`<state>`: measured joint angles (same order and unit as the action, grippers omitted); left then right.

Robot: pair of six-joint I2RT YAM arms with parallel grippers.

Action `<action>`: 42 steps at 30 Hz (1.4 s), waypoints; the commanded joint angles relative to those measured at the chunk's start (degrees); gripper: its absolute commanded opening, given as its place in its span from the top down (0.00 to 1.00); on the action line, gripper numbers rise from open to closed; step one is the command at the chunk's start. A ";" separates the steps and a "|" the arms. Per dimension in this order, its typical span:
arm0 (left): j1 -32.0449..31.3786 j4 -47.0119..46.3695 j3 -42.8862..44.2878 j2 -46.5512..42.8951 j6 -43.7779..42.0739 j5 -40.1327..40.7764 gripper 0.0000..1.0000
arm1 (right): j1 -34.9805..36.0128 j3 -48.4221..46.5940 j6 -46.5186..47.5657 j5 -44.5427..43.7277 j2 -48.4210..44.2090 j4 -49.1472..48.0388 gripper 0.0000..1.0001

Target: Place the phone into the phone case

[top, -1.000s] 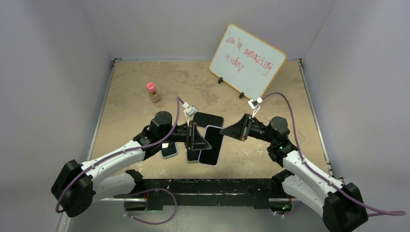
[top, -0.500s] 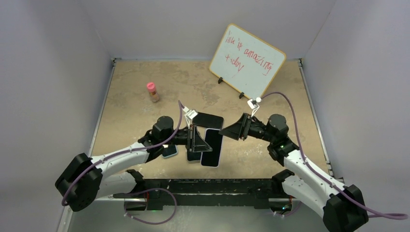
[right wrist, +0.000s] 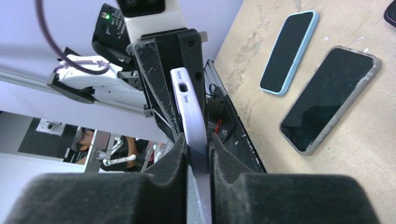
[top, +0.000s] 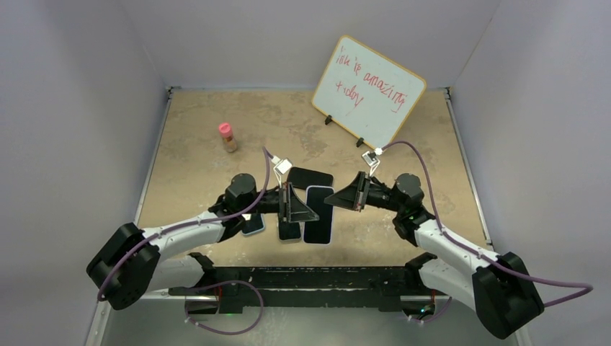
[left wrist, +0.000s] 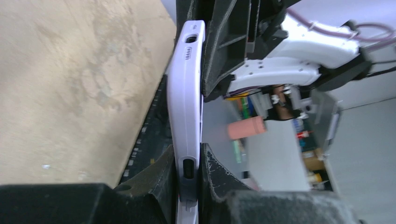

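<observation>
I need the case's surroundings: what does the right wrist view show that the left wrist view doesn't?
Only the right wrist view: two phones lying flat on the table, a blue-edged phone and a grey-edged phone side by side.
Only the left wrist view: the right arm with its white links.
Both: the lilac case seen edge-on, with the left gripper and right gripper shut on its opposite ends, plus bare tabletop.
</observation>
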<state>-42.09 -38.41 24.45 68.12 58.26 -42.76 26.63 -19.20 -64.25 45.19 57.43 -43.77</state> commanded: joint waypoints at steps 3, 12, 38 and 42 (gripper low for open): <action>-0.05 -4.38 0.67 -3.36 0.21 -0.24 0.69 | 0.02 -0.21 -5.48 -0.99 0.10 -9.41 1.00; -0.03 4.84 0.53 -6.95 -2.17 1.15 0.48 | -0.26 0.69 -7.84 -11.14 -5.03 -9.83 1.00; -0.06 41.64 12.01 -11.31 -22.03 15.84 0.22 | -0.81 -0.44 0.09 -17.31 -4.45 3.86 1.00; -0.04 51.55 16.35 -12.75 -28.63 23.06 0.14 | -1.18 -3.80 7.20 -20.45 -4.64 18.88 1.00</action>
<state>-42.17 3.05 34.87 57.84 38.41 -28.29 25.87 -17.17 -63.86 28.73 53.36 -35.83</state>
